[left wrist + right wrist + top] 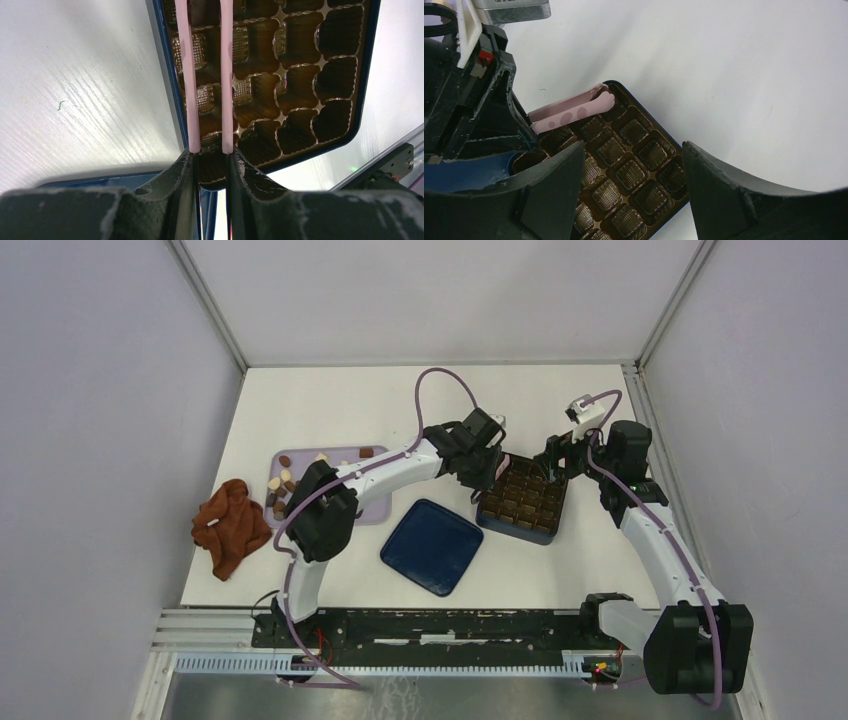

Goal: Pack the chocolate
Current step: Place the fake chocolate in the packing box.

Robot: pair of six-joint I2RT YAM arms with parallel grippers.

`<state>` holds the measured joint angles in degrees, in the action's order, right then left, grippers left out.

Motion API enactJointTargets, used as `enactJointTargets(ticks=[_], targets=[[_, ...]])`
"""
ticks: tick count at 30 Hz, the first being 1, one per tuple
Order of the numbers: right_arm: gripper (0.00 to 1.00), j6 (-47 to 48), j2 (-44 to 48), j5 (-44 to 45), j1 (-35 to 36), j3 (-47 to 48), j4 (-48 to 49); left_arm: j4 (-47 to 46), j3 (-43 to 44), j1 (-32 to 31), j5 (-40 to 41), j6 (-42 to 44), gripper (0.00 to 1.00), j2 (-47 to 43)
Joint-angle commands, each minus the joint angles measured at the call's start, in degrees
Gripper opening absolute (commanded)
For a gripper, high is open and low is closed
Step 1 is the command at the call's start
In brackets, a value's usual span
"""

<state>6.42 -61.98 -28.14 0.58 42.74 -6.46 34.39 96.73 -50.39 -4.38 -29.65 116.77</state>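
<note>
Loose chocolate (pixel 280 490) on the lilac tray (pixel 372 510) left of centre; mid-frame, left gripper (pixel 210 155) pinched narrow on pink tongs (pixel 227 75), tips over the box (pixel 525 502) for placing; further right, right gripper (pixel 631 150) wide, empty, held still above the box.

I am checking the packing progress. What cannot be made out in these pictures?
Tips of the pink tongs: cut off by the top edge in the left wrist view; clear in the right wrist view, with no piece showing.
Count of the chocolate: top view, the left arm covers part of the purple tray.
</note>
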Motion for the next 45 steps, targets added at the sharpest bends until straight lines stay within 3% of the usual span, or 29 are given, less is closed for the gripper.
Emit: enactJointTargets(ticks=[1, 11, 21, 27, 33, 40, 45], targets=[[0.77, -0.53, -0.08, -0.64, -0.22, 0.59, 2.35, 0.60, 3.35, -0.41, 0.65, 2.67, 0.28, 1.04], [0.76, -0.44, -0.14, -1.21, -0.23, 0.59, 2.30, 1.69, 5.16, -0.32, 0.89, 2.93, 0.42, 2.08], [0.76, -0.26, -0.12, -2.04, -0.22, 0.59, 2.15, -0.57, 3.72, -0.32, -0.58, 2.14, 0.35, -2.32], [0.76, 0.07, -0.12, -3.25, -0.23, 0.68, 1.99, -4.78, -3.63, -0.26, -1.71, 0.70, 0.35, -10.18], [0.76, 2.11, 0.02, -7.84, -0.21, 0.78, 1.32, -7.25, -16.31, 0.00, 1.53, -1.32, 0.35, -21.85], [0.76, 5.50, -0.98, -20.46, -0.23, -0.53, 1.54, -3.06, -29.15, 0.35, 8.45, -2.87, 0.35, -35.49], [0.76, 7.64, -2.25, -24.01, -0.23, -0.75, 1.14, -0.36, -36.84, 4.36, 9.64, -2.69, 0.36, -45.07]])
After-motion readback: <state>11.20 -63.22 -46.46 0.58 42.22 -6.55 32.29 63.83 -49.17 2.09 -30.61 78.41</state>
